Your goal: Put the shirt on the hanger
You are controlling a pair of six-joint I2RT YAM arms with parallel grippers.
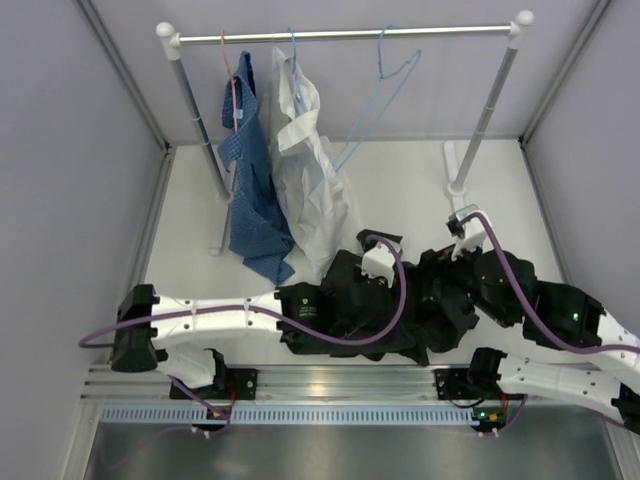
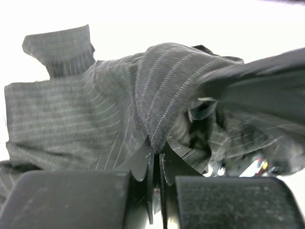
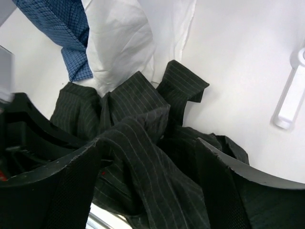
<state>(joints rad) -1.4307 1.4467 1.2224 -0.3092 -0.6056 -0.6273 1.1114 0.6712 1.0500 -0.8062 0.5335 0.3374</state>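
**A:** Black pinstriped cloth, bunched on the table point(image 1: 400, 190) at the near edge, between both arms: the shirt point(image 1: 440, 300). Well apart from the hanger point(image 1: 392, 93), hooked on the rail point(image 1: 350, 37) at the back.

**B:** Left tool point(image 2: 156, 157)?

**A:** Together, clamped on a raised fold of the shirt. Right tool point(image 3: 147, 143) apart, cloth draped between the fingers point(image 3: 71, 181) but not pinched.

**B:** Best way to go on, then?

**A:** Probably this: hold the left pinch firm and lift slowly to shake the heap loose. Then send the right tool after the collar or a shoulder seam. Avoid grabbing several layers at once; likely to give a knot rather than a neck opening.

**B:** Facing? Long axis?

**A:** Hard to call. Crumpled, with no front or back readable. Heap longer left to right, along the near edge. One flat flap point(image 3: 183, 86), cuff or collar tab, poking toward the rail. Hanger tilted, sloping down toward the white shirt point(image 1: 305, 170).
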